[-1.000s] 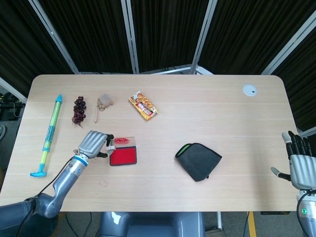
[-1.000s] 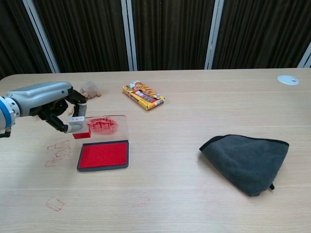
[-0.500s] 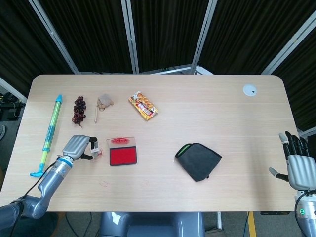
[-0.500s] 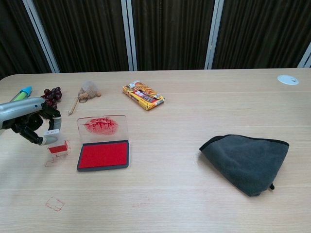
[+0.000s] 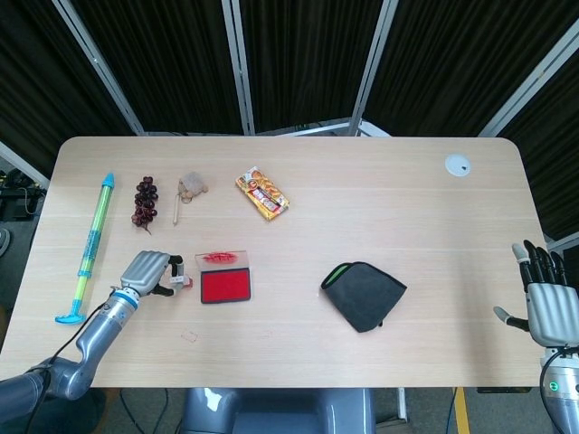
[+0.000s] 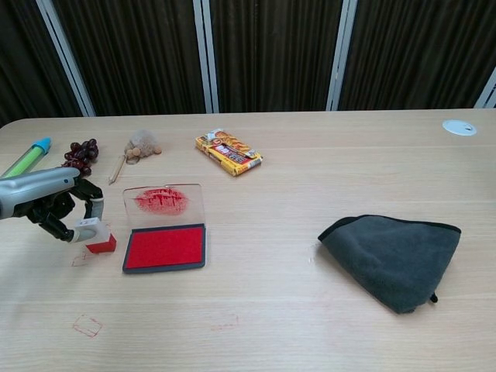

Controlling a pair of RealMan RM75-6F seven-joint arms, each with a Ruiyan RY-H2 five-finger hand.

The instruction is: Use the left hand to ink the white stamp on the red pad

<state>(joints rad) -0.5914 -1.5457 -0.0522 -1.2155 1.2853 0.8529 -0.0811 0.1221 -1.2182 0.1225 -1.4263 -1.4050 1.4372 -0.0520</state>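
The left hand (image 6: 58, 208) pinches the small white stamp (image 6: 91, 231) with its red face, low on the bench (image 6: 271, 310) just left of the open red ink pad (image 6: 164, 247), whose raised rim could catch it.

White stamp (image 6: 91, 232) on table, just left of open red pad (image 6: 164, 246)

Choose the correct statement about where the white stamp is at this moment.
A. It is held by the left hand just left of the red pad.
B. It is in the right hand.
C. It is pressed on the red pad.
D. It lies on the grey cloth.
A: in the chest view the left hand holds the white stamp beside the left edge of the red pad, not over it.
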